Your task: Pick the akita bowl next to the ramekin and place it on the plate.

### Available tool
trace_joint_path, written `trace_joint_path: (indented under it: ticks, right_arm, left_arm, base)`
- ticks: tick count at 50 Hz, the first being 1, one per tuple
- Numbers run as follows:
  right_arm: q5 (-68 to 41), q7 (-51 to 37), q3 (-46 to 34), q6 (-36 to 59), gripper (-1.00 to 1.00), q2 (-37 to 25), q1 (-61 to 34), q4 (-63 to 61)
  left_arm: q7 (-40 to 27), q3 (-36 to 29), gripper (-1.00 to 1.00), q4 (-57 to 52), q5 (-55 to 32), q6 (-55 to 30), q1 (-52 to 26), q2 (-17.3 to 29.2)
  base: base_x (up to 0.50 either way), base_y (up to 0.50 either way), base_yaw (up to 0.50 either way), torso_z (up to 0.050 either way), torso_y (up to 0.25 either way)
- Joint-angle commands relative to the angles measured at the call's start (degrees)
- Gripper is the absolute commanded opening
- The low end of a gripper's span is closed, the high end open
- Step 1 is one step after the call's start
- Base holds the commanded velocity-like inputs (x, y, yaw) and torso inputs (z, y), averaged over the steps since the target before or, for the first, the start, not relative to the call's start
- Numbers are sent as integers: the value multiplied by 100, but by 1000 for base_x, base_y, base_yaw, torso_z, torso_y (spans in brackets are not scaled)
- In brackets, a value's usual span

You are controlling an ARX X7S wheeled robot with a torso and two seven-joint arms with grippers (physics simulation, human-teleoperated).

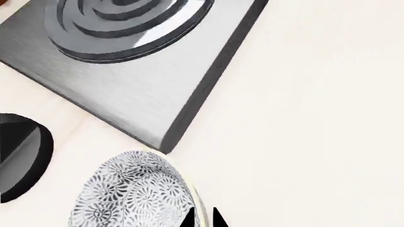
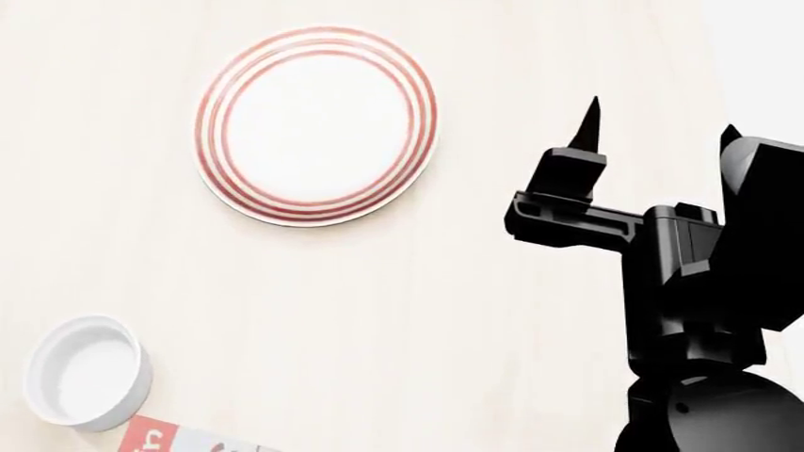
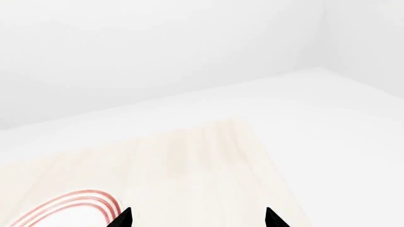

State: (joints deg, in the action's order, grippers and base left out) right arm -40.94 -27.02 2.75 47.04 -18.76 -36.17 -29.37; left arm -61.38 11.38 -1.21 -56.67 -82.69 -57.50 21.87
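The small plain white ramekin (image 2: 86, 384) sits near the pale wooden surface's (image 2: 415, 311) near-left edge. The grey-patterned akita bowl (image 1: 136, 191) shows only in the left wrist view, by a steel burner slab (image 1: 136, 90); left end effector (image 1: 202, 218) apparently narrow, holding the bowl. Jaws straddle its rim. The red-ringed white plate (image 2: 316, 124) lies mid-surface amid open room. Right end effector (image 3: 197, 218) wide, empty.

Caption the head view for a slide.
Open right gripper hovers right of the empty red-ringed white plate; small white ramekin sits at lower left.

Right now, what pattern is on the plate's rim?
Thin red concentric rings around a plain white plate, clearest in the head view.
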Motion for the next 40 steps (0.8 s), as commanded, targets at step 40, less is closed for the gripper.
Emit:
trace_joint_path:
  ticks: [40]
  right_arm:
    - [-121, -52, -26, -107, 100, -26, 17, 40]
  left_arm:
    - [9362, -9808, -100, 6350, 3878, 5198, -6202, -1542]
  base:
    - [0, 0, 0, 0, 0]
